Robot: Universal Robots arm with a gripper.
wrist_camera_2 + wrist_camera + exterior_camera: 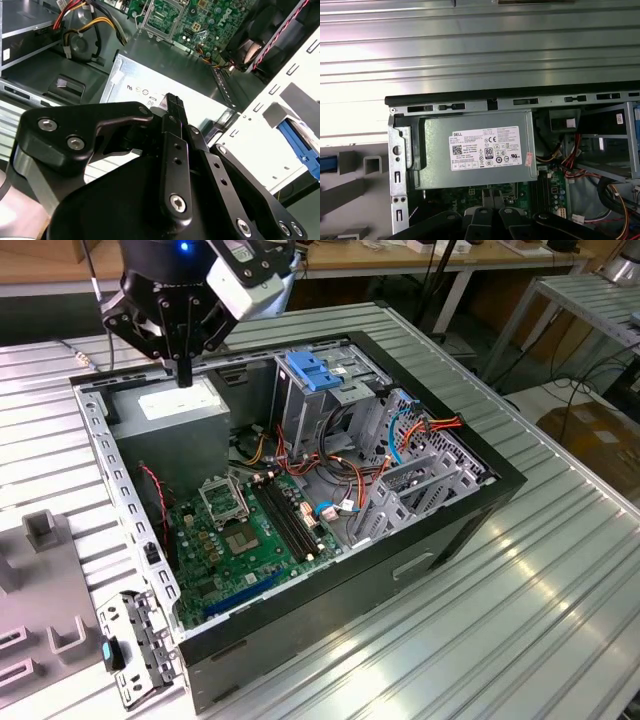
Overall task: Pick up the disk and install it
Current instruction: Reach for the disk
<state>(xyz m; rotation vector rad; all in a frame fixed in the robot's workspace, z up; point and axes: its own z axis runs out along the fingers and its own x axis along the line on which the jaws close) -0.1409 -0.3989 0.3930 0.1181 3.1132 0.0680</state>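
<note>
Claw [185, 378] overhangs power supply [195, 425]; second wrist view maybe shows disk [300, 145]

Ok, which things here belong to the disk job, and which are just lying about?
Job:
- disk, blue-railed, outside the case
- end effector, shut and empty, above the power supply
- drive cage, probably where the disk goes

Lying about:
- power supply
- motherboard
- cables
- grey fixture
</note>
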